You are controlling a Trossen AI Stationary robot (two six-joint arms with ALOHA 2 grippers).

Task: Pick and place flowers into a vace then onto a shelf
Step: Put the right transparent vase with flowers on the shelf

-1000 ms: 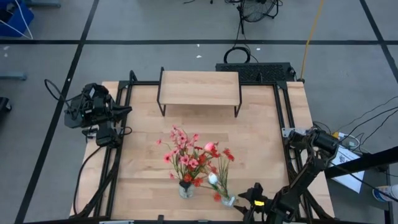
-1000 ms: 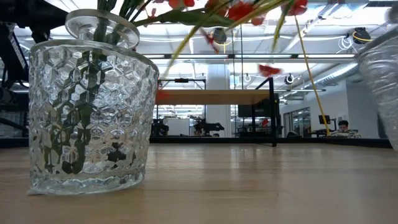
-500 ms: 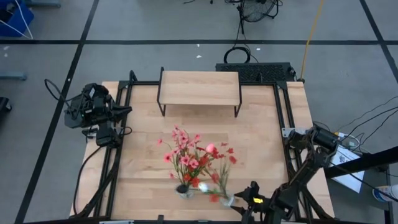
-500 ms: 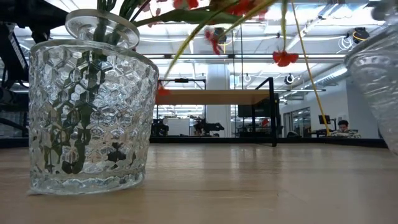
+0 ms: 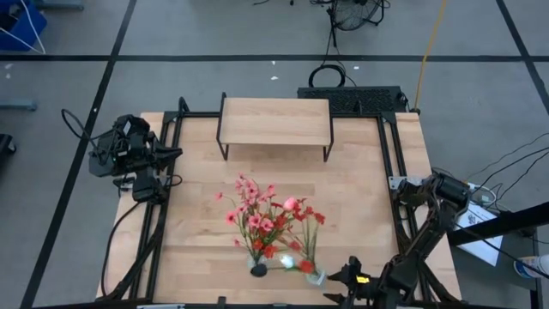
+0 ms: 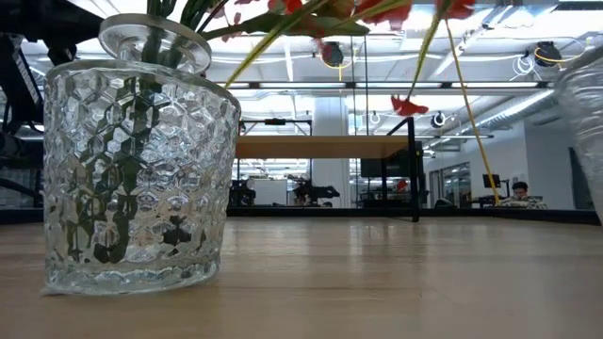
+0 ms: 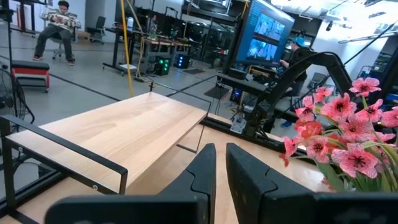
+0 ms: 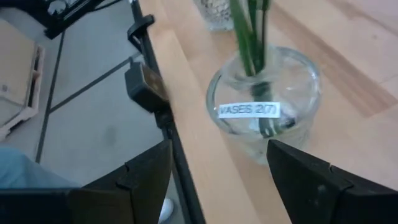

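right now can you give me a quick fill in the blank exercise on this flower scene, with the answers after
1. The top board of the shelf holds ____ vases.
2. The right gripper faces the labelled vase with its fingers ____.
3. The label on that vase reads ____.
4. The flowers stand in ____ vases.

Missing words: no; open; VASES 2(7); glass

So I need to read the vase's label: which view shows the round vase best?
The right wrist view: the round vase sits between open fingers, label facing the camera. High view shows only its top; low view a blurred edge.
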